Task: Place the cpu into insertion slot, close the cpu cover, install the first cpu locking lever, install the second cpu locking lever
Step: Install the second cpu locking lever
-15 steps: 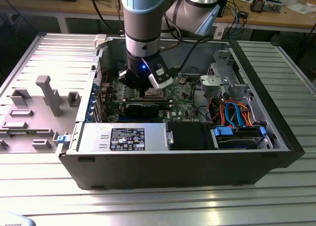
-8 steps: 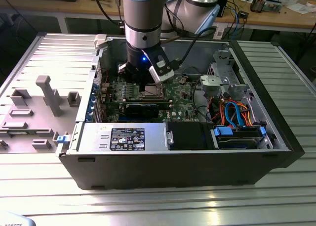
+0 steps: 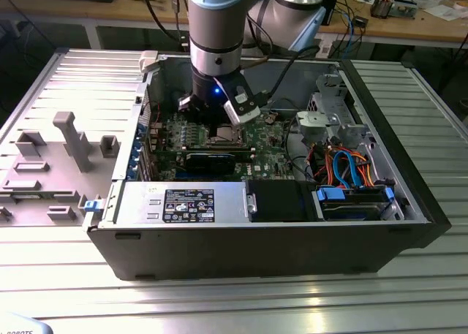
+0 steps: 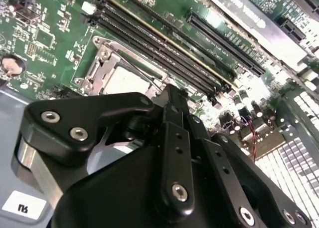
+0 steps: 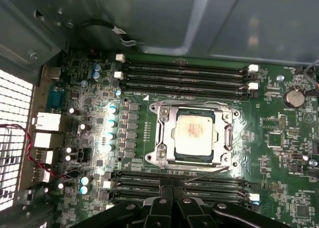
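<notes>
While covered, cpu (image 5: 193, 134) beyond jaws.

White sticker (image 4: 22, 204) on grey case wall in second wrist view bore dark letters "ns"; other labels were unreadable.

1. Open air lies above the silvery square-framed socket (image 5: 195, 134).
2. Long black memory slots (image 5: 184, 78) flank it at 12 and 6 o'clock in the first wrist view.
3. Upright grey capacitors (image 5: 111, 123) crowd 9 o'clock.
</notes>
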`<state>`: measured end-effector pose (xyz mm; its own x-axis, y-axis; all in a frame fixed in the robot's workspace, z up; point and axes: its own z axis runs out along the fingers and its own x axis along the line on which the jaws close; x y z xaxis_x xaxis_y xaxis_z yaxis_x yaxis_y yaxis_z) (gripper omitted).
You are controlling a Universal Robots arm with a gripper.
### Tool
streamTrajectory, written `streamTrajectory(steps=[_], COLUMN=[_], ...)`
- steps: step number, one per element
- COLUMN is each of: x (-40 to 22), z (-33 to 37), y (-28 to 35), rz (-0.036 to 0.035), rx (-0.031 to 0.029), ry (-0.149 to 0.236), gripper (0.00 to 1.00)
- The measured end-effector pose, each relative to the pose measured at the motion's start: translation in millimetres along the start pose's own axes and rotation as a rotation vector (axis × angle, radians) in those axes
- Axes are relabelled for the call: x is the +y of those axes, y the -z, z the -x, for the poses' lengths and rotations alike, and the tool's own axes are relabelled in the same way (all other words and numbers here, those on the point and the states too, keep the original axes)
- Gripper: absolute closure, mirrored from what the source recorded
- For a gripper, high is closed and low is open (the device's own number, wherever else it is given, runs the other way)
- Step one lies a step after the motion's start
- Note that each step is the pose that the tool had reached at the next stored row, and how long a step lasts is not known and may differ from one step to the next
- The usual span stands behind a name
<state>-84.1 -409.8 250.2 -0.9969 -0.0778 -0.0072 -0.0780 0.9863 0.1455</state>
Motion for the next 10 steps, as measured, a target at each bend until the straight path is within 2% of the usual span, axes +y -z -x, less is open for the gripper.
streamTrajectory(steps=[4,6,9,10], x=[-0.7,-1.1,-1.3,-1.7], z=[-1.3,-4.1,-11.9,-14.9], y=[-5.5,-9.8,-15.1,-19.7], rz=[0.0004,0.0009,0.001,0.0011], rx=[0.0015,0.0016,0.0015,0.0015], ry=[0.0,0.0,0.0,0.0], gripper=[0.89,0.89,0.89,0.89])
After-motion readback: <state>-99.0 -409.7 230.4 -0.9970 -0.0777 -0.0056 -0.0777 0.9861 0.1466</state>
